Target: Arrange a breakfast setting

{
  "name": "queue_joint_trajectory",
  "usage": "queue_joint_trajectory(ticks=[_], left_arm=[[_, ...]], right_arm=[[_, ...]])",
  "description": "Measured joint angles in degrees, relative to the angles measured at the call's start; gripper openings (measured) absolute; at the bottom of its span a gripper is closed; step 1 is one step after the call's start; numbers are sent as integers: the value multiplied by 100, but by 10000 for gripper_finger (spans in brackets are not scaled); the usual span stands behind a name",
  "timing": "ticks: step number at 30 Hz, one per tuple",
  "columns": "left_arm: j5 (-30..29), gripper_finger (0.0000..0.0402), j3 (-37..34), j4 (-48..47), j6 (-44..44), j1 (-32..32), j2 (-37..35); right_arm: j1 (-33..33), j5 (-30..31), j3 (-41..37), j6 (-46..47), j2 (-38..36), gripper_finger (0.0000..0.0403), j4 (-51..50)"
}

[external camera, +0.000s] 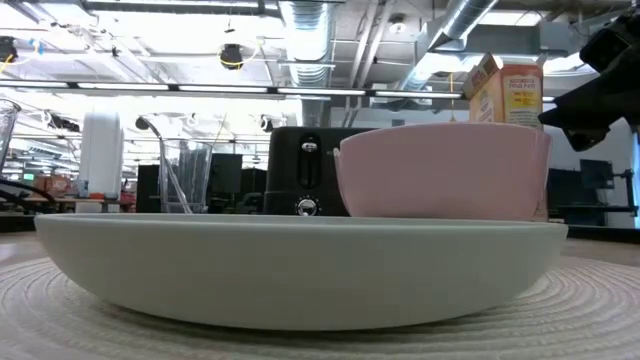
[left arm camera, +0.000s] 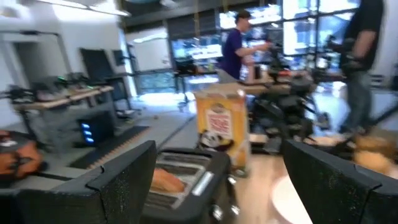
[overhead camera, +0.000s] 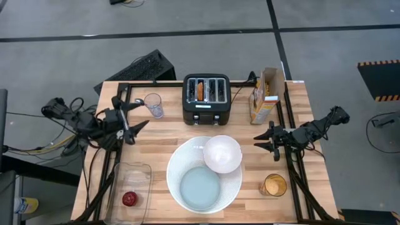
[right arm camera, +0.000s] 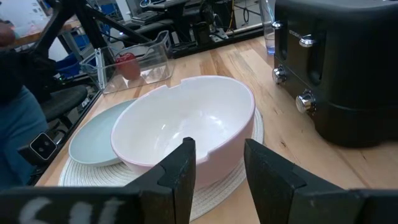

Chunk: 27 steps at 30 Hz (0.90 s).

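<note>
High view: small white bowl point(overhead camera: 222, 154) overlaps the plate's point(overhead camera: 177, 181) rim, both grippers' jaws seemingly open, empty, well apart.

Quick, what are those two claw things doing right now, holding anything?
Left gripper: open, holding nothing, near the glass.
Right gripper: open, holding nothing, beside the small white bowl.
</note>
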Motion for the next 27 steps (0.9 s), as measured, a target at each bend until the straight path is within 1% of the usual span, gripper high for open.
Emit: queue_joint_trajectory(ticks=[4,7,13,21,23,27], left_arm=[[92,339,2,785,223,475,313],[511,339,5,1167,255,887,562],[1528,339,5,1684,216,1702,1145],[2468,339,5,2800,79,2622,2091],[2598,339,5,3148,78,2833,2358],[2646,339,20,3765,77,3246,2910]], right_arm=[[-1,-1,0,1,0,159,0],[-2,1,0,0,0,159,0],[0,-1,-1,0,0,159,0],[-1,1,0,1,0,159,0],[-2,0,-1,0,0,159,0],[0,-1,-1,1,0,159,0]])
